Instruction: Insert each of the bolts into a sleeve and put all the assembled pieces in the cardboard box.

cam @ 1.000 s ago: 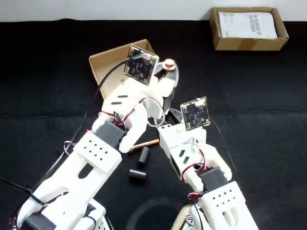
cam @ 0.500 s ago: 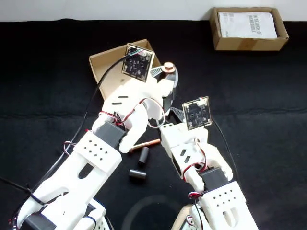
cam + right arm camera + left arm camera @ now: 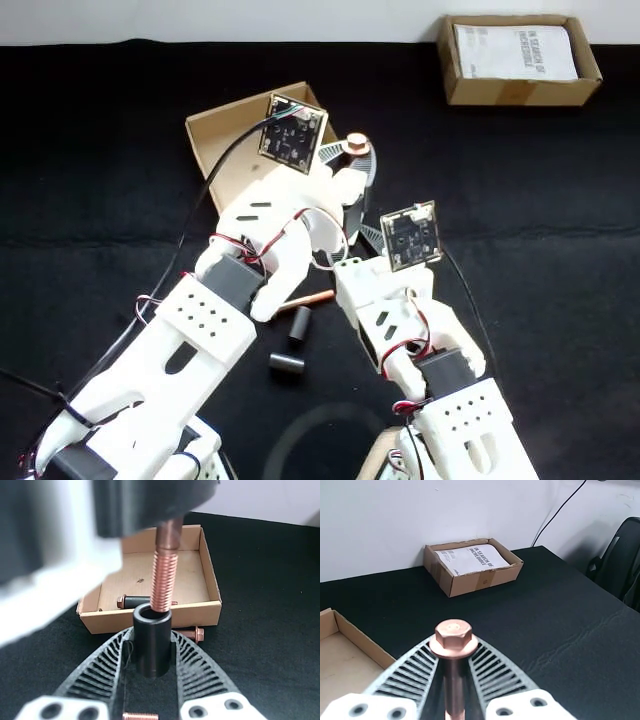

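Note:
My left gripper [image 3: 453, 652] is shut on a copper bolt [image 3: 453, 636], head up; from above the bolt's head [image 3: 356, 143] shows at that gripper [image 3: 352, 165], beside the open cardboard box [image 3: 215, 140]. Just below it, my right gripper [image 3: 152, 652] is shut on an upright black sleeve [image 3: 152, 641]. The bolt's threaded end [image 3: 164, 582] stands in the sleeve's mouth. The cardboard box [image 3: 200, 612] behind holds one assembled piece [image 3: 133, 601]. From above, the right gripper [image 3: 364, 234] sits partly under the left arm.
A loose bolt [image 3: 306, 298] and two loose black sleeves [image 3: 299, 323] [image 3: 286, 363] lie on the black table between the arms. Another bolt [image 3: 193, 634] lies outside the box wall. A second box [image 3: 518, 60] with a printed sheet stands at the far right.
The left gripper has shifted a little with the bolt, towards the right gripper. The right arm has barely moved.

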Robot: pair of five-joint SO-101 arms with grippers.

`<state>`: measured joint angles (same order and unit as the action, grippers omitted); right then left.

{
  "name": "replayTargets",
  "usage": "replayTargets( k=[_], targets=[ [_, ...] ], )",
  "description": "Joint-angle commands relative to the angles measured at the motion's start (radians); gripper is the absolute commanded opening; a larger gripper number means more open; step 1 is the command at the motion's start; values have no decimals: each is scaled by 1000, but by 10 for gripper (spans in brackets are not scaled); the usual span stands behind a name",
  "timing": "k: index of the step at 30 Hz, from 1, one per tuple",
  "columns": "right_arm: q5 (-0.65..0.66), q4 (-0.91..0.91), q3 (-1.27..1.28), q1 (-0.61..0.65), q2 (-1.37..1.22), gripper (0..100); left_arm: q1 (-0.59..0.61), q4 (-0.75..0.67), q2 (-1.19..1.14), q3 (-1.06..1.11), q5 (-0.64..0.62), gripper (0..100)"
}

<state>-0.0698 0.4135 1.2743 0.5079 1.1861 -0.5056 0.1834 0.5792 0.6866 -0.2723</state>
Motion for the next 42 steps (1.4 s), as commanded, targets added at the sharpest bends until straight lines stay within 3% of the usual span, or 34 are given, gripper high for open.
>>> replayTargets(
  k=[1, 37, 42],
  targets=[
    [-2, -2, -15, -13, 36, 7, -5, 2, 12, -39, -5, 9],
    [0, -12, -41, -44, 33, 7, -31, 37, 4, 12, -63, 9],
    [0, -10, -53, -44, 31, 7, -27, 146, 12, -1, -61, 63]
  ],
)
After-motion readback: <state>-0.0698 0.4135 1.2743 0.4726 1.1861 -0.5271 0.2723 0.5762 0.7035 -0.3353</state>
